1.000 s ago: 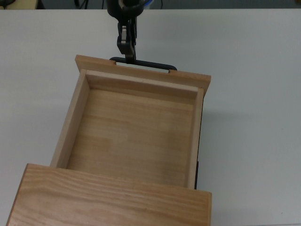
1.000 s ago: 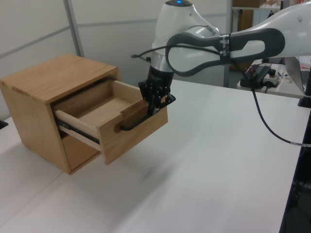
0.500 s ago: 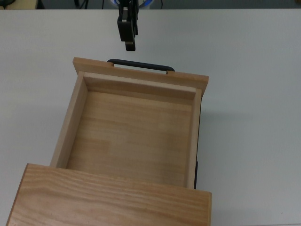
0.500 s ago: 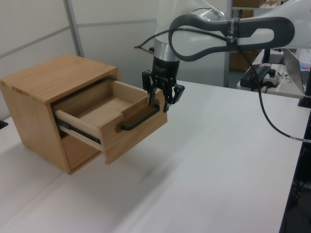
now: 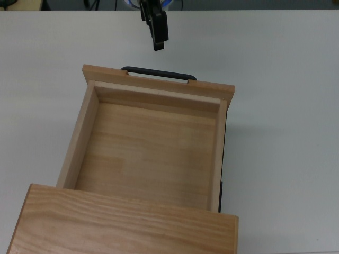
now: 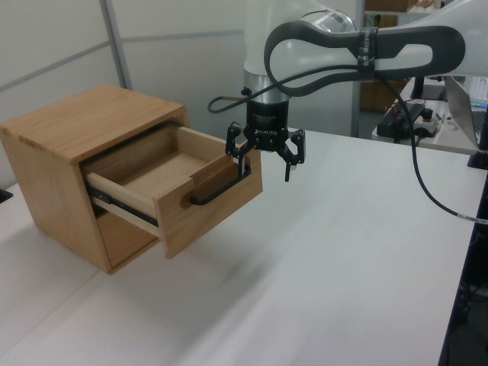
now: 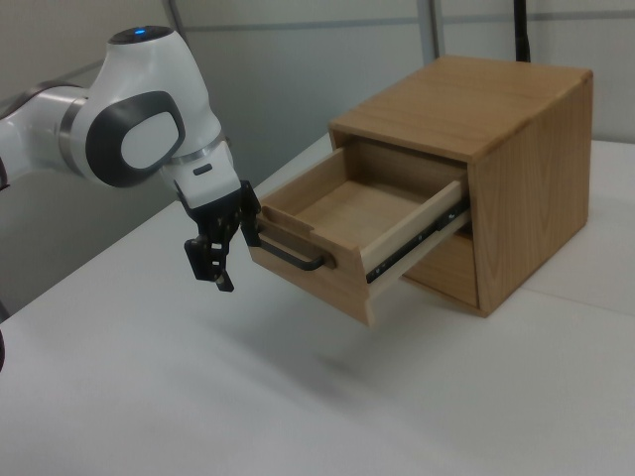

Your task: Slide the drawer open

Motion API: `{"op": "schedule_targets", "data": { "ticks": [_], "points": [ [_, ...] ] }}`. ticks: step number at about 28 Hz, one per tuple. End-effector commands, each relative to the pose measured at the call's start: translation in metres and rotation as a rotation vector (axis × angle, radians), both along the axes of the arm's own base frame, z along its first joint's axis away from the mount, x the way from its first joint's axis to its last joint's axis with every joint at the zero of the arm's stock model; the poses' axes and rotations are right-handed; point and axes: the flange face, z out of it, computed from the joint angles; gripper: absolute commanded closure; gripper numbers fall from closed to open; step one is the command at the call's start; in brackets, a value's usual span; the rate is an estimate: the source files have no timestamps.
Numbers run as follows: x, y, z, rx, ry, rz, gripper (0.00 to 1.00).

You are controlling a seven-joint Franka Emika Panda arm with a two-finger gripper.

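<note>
I'm seeing the gripper point(image 6: 266, 158) hanging with jaws spread wide, the drawer point(image 6: 200, 189) pulled out, its handle point(image 6: 219, 188) just beside them.

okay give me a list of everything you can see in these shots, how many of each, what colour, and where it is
cabinet: one, light wood with bold grain, on the table at the left view's left.
drawer: one, light wood, pulled well out of the cabinet, empty inside.
handle: one, thin black bar, on the drawer's front panel.
slide rails: two seen, dark metal, one along each side of the drawer.
table: one, white, under everything.
cables: dark, hanging at the left view's right.
arm: one, white and grey, above the table.
gripper: one, black, open, off the handle, just in front of the drawer.
</note>
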Motion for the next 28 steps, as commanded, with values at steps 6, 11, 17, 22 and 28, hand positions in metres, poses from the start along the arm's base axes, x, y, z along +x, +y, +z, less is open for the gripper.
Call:
{"op": "schedule_targets", "data": {
  "ticks": [6, 11, 17, 22, 28],
  "points": [
    [-0.005, -0.003, -0.003, -0.039, 0.013, 0.318, 0.0],
    [-0.005, -0.011, -0.002, -0.058, 0.002, 0.513, 0.0],
    [-0.003, -0.025, -0.003, -0.075, -0.003, 0.697, 0.0],
    [-0.002, -0.028, -0.006, -0.087, 0.004, 0.746, 0.0],
    [-0.001, -0.031, -0.009, -0.098, 0.005, 0.896, 0.0]
  ]
}}
